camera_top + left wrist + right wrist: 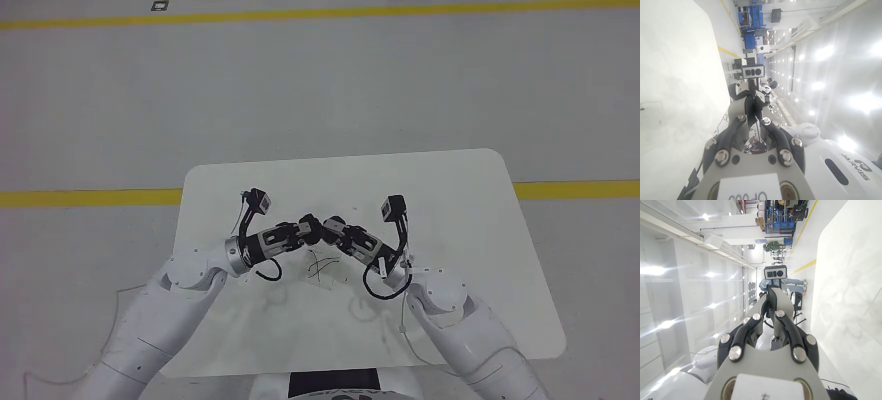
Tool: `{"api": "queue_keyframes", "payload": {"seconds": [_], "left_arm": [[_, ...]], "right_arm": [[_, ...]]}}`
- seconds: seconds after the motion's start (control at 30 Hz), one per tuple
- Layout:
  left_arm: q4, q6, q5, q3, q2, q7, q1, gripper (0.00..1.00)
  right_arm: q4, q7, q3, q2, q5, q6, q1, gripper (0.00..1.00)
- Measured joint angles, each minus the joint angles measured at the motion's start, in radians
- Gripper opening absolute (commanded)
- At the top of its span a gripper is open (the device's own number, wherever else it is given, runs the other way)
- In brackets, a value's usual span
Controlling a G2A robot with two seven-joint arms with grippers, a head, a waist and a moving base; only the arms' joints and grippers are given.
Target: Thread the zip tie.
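Near side of the table point(450, 190), just short of centre: thin dark crossed lines lie on the surface. They may be a slack part of the tie or only its shadow; cannot tell.

Above the centre, left gripper point(312, 228) and right gripper point(332, 230) face each other tip to tip, almost touching.

Left fingers point(737, 110) are drawn together. A thin black strand, taken to be the zip tie point(757, 125), runs down between them toward the wrist.

Right fingers point(784, 299) are also drawn together. What they pinch is hidden behind the pads.

Handling, judged:
- The tie is very light, narrow and springy, with smooth plastic that slips under a weak pinch.
- It bends easily along its length and whips when released.
- Best hold: close behind the tail tip on one side and flat on the head on the other, so the free tip stays short and stiff for the slot.
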Motion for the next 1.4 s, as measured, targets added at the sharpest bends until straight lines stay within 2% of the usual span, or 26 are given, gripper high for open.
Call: {"api": "queue_keyframes", "payload": {"seconds": [0.17, 0.2, 0.23, 0.27, 0.3, 0.63, 0.77, 1.03, 1.33, 1.4], "left_arm": [[0.000, 0.004, 0.007, 0.001, 0.001, 0.001, -0.001, 0.00], [0.000, 0.004, 0.008, 0.001, 0.001, 0.000, -0.001, 0.00], [0.000, 0.004, 0.010, 0.001, 0.001, -0.002, -0.002, 0.00], [0.000, 0.003, 0.012, 0.001, 0.002, -0.005, -0.002, 0.00], [-0.001, 0.001, 0.012, 0.001, 0.002, -0.008, -0.003, 0.00], [-0.003, -0.016, 0.010, -0.013, 0.007, -0.020, 0.004, 0.00], [-0.015, -0.035, 0.004, -0.021, 0.009, -0.033, 0.008, 0.00], [-0.038, -0.036, 0.002, -0.016, 0.009, -0.072, 0.004, 0.00], [-0.039, -0.033, 0.010, -0.010, 0.008, -0.071, 0.004, 0.00], [-0.025, -0.035, 0.012, -0.012, 0.009, -0.078, -0.001, 0.00]], "right_arm": [[0.004, 0.001, 0.001, 0.000, 0.004, -0.002, 0.000, 0.00], [0.005, 0.002, 0.001, -0.001, 0.005, -0.002, 0.000, 0.14], [0.006, 0.002, 0.001, -0.001, 0.006, -0.003, 0.000, 0.40], [0.006, 0.002, 0.001, -0.001, 0.007, -0.004, 0.000, 0.50], [0.007, 0.003, 0.002, -0.001, 0.009, -0.004, 0.000, 1.00], [0.008, -0.004, 0.027, 0.001, 0.030, -0.016, -0.007, 1.00], [0.008, -0.011, 0.052, 0.004, 0.041, -0.025, -0.018, 1.00], [0.015, -0.004, 0.076, 0.007, 0.063, -0.027, -0.032, 1.00], [0.015, -0.004, 0.076, 0.007, 0.063, -0.027, -0.032, 1.00], [0.015, -0.004, 0.076, 0.007, 0.063, -0.027, -0.032, 1.00]]}}
